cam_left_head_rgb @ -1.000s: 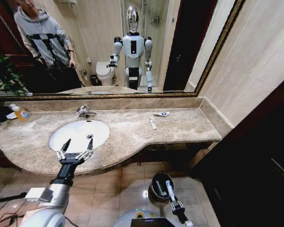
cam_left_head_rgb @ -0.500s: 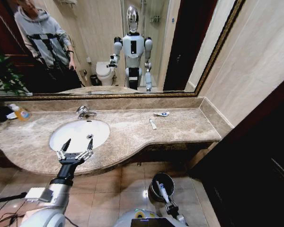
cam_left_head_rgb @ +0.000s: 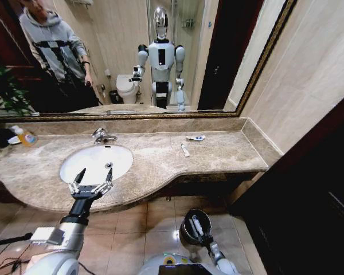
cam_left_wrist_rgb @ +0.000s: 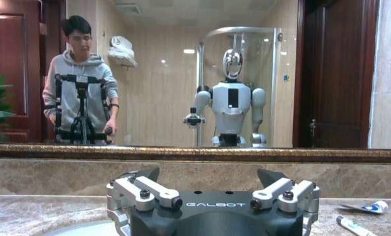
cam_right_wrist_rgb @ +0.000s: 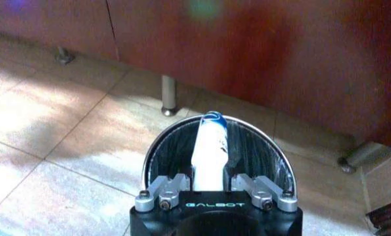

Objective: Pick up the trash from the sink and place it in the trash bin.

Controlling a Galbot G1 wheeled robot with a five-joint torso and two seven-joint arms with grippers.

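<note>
Low in the head view, near bottom centre: right gripper [cam_left_head_rgb: 202,235] clamped on a white tube [cam_left_head_rgb: 194,227] with blue markings, held over the open mouth of the trash bin [cam_left_head_rgb: 186,232] on the tiled floor. From the right wrist camera, tube [cam_right_wrist_rgb: 209,152] pinched between the two fingers [cam_right_wrist_rgb: 169,189], its far end reaching across the bin's dark interior toward the shiny rim [cam_right_wrist_rgb: 157,145]; red-brown cabinet front and a metal leg [cam_right_wrist_rgb: 168,96] just behind the bin.

Lower left of the head view: left gripper [cam_left_head_rgb: 90,184] hanging at the near edge of the counter [cam_left_head_rgb: 160,166], fingers spread wide and holding nothing, just in front of the white oval sink [cam_left_head_rgb: 96,162]. Chrome faucet [cam_left_head_rgb: 101,136] at the sink's far rim. In the left wrist view, left gripper [cam_left_wrist_rgb: 214,189] spread wide, low in the frame.

Right of centre on the marble: two more pieces of trash, a slim tube [cam_left_head_rgb: 184,150] and, beyond it near the back wall, a sachet [cam_left_head_rgb: 195,138], apart from each other and well apart from the sink. Yellow-orange bottle [cam_left_head_rgb: 24,136] at the far left of the counter.
</note>
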